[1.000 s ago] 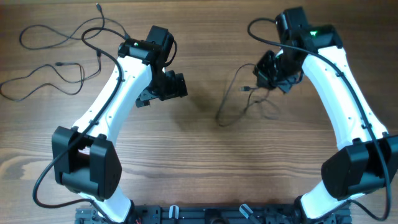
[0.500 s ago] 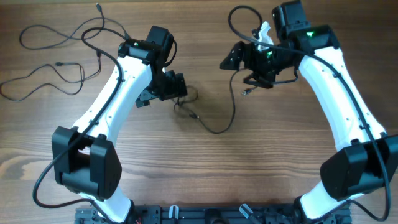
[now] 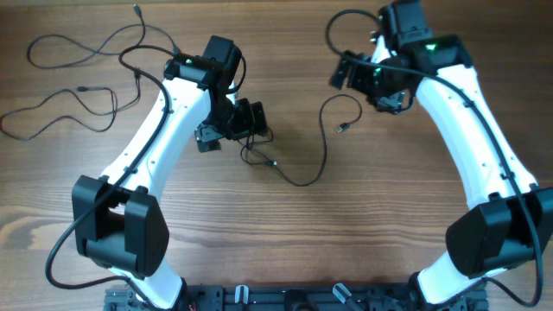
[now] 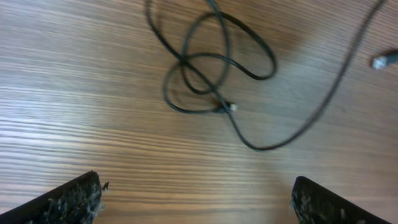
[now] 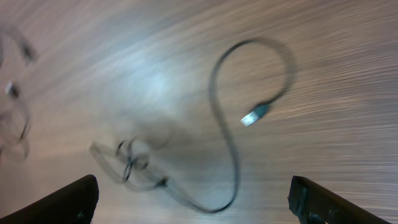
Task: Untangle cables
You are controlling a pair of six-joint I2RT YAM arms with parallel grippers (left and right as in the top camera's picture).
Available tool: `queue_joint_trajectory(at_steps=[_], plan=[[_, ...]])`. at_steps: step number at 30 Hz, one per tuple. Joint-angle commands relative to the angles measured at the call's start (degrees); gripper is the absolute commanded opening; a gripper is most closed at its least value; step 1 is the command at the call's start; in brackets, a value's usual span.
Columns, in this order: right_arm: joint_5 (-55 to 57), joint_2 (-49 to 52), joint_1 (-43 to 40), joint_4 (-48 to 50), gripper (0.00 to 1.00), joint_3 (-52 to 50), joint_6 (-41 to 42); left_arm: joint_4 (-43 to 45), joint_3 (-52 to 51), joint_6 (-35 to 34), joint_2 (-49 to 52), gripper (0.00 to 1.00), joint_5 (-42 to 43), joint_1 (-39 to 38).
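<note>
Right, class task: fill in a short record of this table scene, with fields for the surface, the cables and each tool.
Surface: wooden table
Middle cable: lying loose on the table, tangled loops at one end, silvery plug at the other
Other cables: spread out at the far left of the table, no tool near them
Left tool: open, empty, over the loops
Right tool: open, empty, above the plug end

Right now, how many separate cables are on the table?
3 I can tell apart: the centre cable lies loose mid-table, the far-left cable snakes at far left, the top-left cable loops near the corner. Those two lie apart, and the top-left one passes under the left arm; more may hide.
</note>
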Motion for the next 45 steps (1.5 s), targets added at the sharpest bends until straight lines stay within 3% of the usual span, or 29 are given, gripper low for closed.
queue_joint_trajectory(at_steps=[1, 7, 10, 14, 18, 21, 23, 25, 29, 35, 40, 45], plan=[[7.63, -0.24, -4.87, -0.26, 1.0, 0.31, 4.09, 0.83, -0.37, -0.55, 0.55, 1.0, 4.87, 0.2], [4.15, -0.24, -5.64, -5.53, 1.0, -0.15, 2.36, 2.67, -0.37, -1.25, 0.57, 1.0, 1.05, 0.24], [-1.81, -0.2, -4.15, -4.37, 1.0, -1.84, -7.61, 3.06, -0.37, -8.28, 0.57, 1.0, -9.49, 1.84], [-7.69, -0.13, -0.98, -1.27, 1.0, -5.2, -15.76, 3.26, -0.37, -9.99, 0.57, 0.98, -9.53, 7.45], [-7.67, 0.02, 3.58, 4.04, 1.0, -8.63, -12.46, 3.21, -0.7, -9.42, 0.63, 0.68, -9.88, 12.7], [-7.67, 0.26, 6.69, 8.55, 1.0, -10.47, -9.4, 3.56, -2.23, -6.43, 0.63, 0.33, -8.76, 14.21], [-7.67, 0.42, 8.81, 11.52, 0.99, -11.45, -8.94, 4.66, -3.96, -1.4, 0.66, 0.33, -5.73, 14.19], [-7.61, 0.79, 10.78, 13.7, 1.0, -11.91, -9.01, 5.99, -5.62, 2.82, 0.63, 0.39, -2.84, 13.77], [-6.21, 2.54, 14.27, 16.24, 0.99, -11.91, -8.04, 9.05, -8.61, 3.39, 0.63, 0.38, -2.1, 13.27], [-4.61, 4.7, 15.93, 16.94, 0.81, -11.93, -6.36, 16.52, -14.53, 4.33, 0.66, 0.39, -1.51, 13.27], [-4.61, 5.73, 16.11, 17.27, 0.8, -11.93, -5.57, 22.16, -18.47, 10.25, 0.66, 0.45, 7.06, 13.27], [-4.61, 6.05, 16.2, 17.33, 0.79, -11.93, -3.52, 27.19, -20.68, 10.25, 0.66, 0.49, 7.02, 12.98]])
